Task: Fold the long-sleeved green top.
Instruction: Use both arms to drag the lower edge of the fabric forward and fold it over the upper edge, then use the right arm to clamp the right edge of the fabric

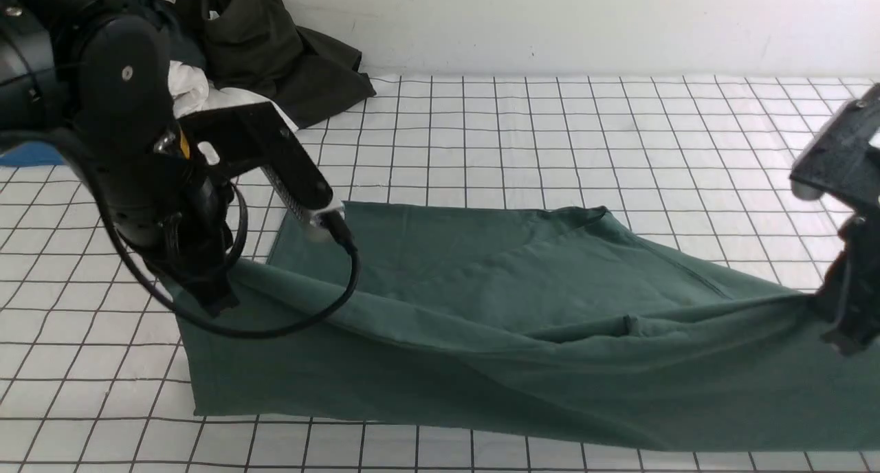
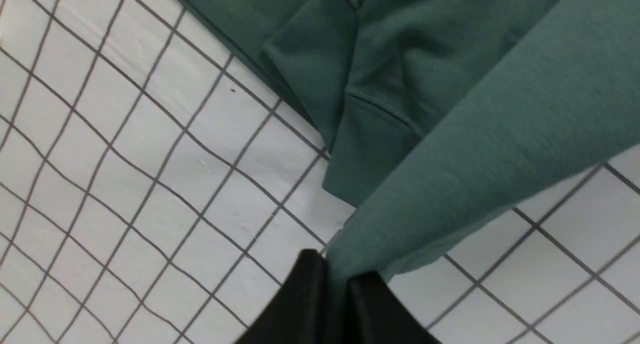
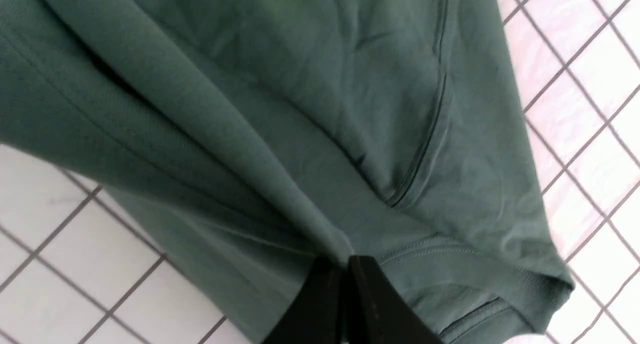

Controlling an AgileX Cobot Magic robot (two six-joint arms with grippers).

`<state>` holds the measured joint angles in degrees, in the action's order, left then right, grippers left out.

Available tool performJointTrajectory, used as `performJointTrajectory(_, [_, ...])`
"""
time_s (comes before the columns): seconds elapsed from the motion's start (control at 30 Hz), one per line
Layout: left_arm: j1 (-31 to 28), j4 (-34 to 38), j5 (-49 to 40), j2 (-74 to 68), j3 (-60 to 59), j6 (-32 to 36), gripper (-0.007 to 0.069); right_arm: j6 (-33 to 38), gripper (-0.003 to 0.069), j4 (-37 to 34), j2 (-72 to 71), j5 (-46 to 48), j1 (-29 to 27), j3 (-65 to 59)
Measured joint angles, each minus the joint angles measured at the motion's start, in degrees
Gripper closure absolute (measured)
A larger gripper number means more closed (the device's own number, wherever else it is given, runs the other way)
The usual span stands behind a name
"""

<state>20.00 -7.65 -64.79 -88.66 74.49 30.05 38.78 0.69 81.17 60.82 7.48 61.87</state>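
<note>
White tabletop point(image 1: 550, 136) with a grid of thin black lines fills the scene, and behind it stands a plain white wall point(image 1: 584, 19). On this surface lies the green long-sleeved top point(image 1: 481, 301), spread wide from the left side to the right. Its far part lies flat on the grid. Nearer to the robot the cloth rises to a long soft ridge that runs between the two arms, then slopes down to the table again.

The left gripper point(image 2: 336, 279) has its jaws pressed together on a narrow bunch of the green fabric. In the left wrist view the cloth goes out from between the black fingers like a stretched band, and below it a cuffed sleeve end point(image 2: 365, 159) rests on the table. The right gripper point(image 3: 347, 264) is closed in the same way, pinching a ridge of fabric just beside a ribbed band point(image 3: 500, 284) of the garment.

I judge that the two ends are held at once so that the lifted line is straight and a little taut, ready to be carried over the flat part as one clean fold. The cloth sags slightly in the middle, so the arms would need to move together; otherwise the fold could come out crooked.

At the far left corner, well apart from the top, lie a dark olive garment point(image 1: 275, 53), a white cloth point(image 1: 189, 91) and a bit of blue cloth point(image 1: 27, 155), probably put aside so as not to disturb the work.
</note>
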Motion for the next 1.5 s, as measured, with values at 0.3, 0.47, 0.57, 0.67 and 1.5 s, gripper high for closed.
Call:
performJointTrajectory(0.3, [-5.40, 1.92, 0.00, -11.17, 13.23, 3.06, 0.0610, -0.42, 0.0659, -0.99, 13.66, -0.22, -0.76, 12.79])
performJointTrajectory(0.47, [-8.21, 3.74, 0.00, -17.62, 20.22, 4.89, 0.0608, -0.61, 0.0659, -1.19, 21.35, -0.22, -1.83, 20.20])
performJointTrajectory(0.57, [-10.06, 4.49, -0.04, -22.07, 25.01, 5.02, 0.0608, -0.68, 0.0659, -1.89, 25.93, -0.22, -3.32, 25.83])
performJointTrajectory(0.67, [-11.06, 5.42, -0.04, -25.18, 28.43, 5.02, 0.0608, -0.68, 0.0659, -3.21, 28.63, -0.28, -4.37, 29.58])
performJointTrajectory(1.5, [-11.79, 6.63, -2.96, -28.30, 34.84, -8.86, 0.0217, -23.74, 0.0289, 2.77, 30.23, -7.18, -5.48, 34.19])
